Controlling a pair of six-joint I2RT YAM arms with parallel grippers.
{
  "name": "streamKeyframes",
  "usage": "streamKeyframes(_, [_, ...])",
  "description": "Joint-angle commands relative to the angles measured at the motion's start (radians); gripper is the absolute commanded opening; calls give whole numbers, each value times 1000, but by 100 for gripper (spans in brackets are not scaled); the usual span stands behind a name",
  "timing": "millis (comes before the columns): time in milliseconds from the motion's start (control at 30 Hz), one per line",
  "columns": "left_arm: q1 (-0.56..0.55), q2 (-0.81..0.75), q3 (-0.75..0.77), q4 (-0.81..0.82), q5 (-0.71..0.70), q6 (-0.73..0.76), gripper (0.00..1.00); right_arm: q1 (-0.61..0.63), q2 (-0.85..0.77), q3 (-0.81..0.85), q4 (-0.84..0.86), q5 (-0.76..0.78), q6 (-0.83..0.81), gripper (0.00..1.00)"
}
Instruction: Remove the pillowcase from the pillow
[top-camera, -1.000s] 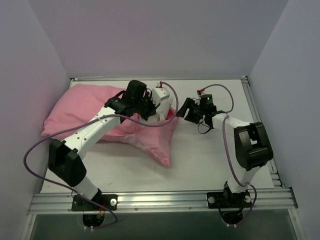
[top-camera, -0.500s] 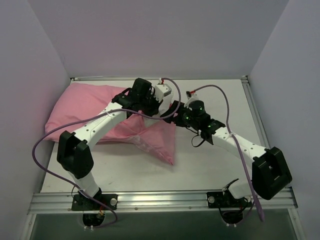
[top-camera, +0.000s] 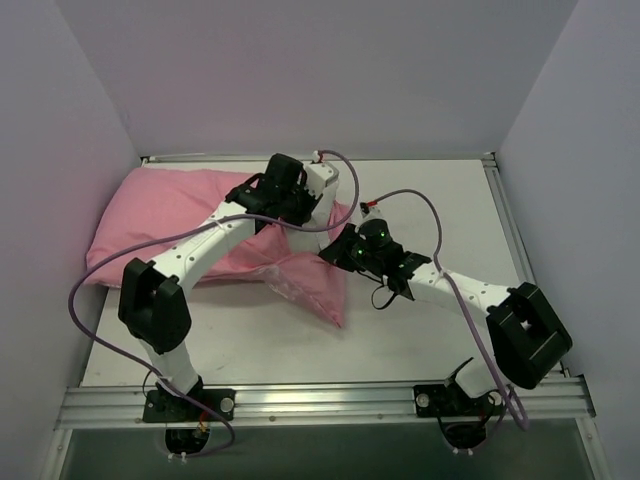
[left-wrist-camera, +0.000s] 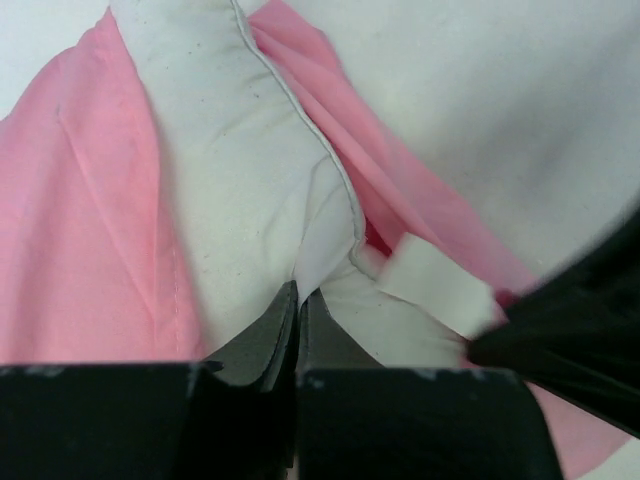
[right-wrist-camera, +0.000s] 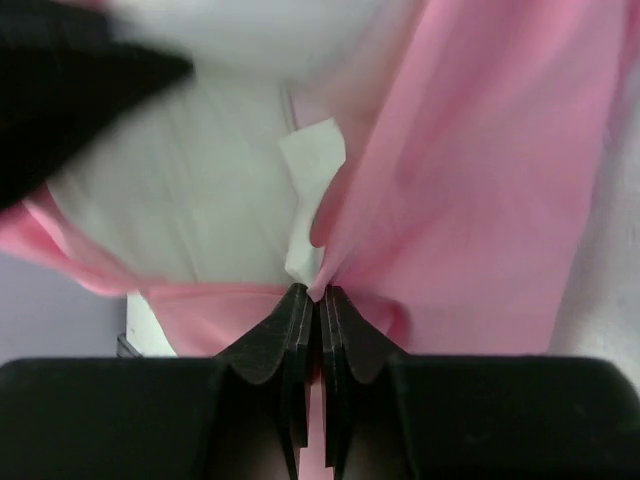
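Top view: the pillowcase (top-camera: 170, 225) lies lengthwise left-to-right on the tabletop (top-camera: 400, 340), its mouth facing both hands. Left wrist: the left hand (left-wrist-camera: 298, 298) is clamped on the pillow (left-wrist-camera: 240, 180) at its exposed corner. Right wrist: the right hand (right-wrist-camera: 312, 295) is pinched shut on the pink hem, just beside that corner.

A white table (top-camera: 420, 335) carries the pink pillowcase (top-camera: 170, 220), which lies across its far-left part.
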Motion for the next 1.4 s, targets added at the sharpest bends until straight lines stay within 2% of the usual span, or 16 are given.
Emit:
streamKeyframes(0, [77, 36, 127, 139, -190, -13, 2, 64, -94, -72, -90, 52, 8, 5])
streamKeyframes(100, [107, 73, 193, 134, -197, -25, 2, 122, -152, -132, -134, 74, 21, 0])
streamKeyframes(300, [125, 83, 255, 116, -150, -37, 2, 152, -168, -239, -84, 54, 47, 0])
streamKeyframes(400, [154, 52, 284, 87, -78, -91, 2, 112, -100, -271, -32, 22, 36, 0])
streamKeyframes(500, [168, 0, 301, 50, -23, -105, 2, 45, 5, -334, 196, -91, 79, 0])
streamKeyframes(600, [168, -86, 247, 40, 45, -108, 2, 6, 75, -278, 214, -96, 32, 0])
streamKeyframes(700, [162, -149, 138, 53, 103, -131, 2, 9, 78, -187, 95, -79, -56, 25])
streamKeyframes(733, [159, -157, 91, 57, 112, -136, 2, 6, 31, -149, 64, -70, -71, 44])
streamKeyframes(767, [156, -163, 72, 66, 123, -140, 2, -3, -6, -134, 33, -58, -90, 50])
streamKeyframes(800, [150, -163, 57, 71, 125, -143, 2, -8, -90, -121, -37, -44, -128, 61])
streamKeyframes(900, [139, -147, 29, 86, 132, -153, 2, -23, -263, -65, -202, 42, -189, 75])
streamKeyframes(1000, [131, -128, 43, 93, 135, -157, 2, -22, -354, 9, -319, 95, -275, 80])
streamKeyframes(1100, [125, -115, 66, 88, 143, -162, 2, -5, -401, 72, -331, 79, -312, 83])
streamKeyframes(1200, [119, -111, 84, 82, 146, -165, 2, 53, -356, 104, -257, 49, -318, 93])
streamKeyframes(1367, [114, -118, 92, 71, 154, -166, 2, 92, -160, 169, -182, 36, -302, 94])
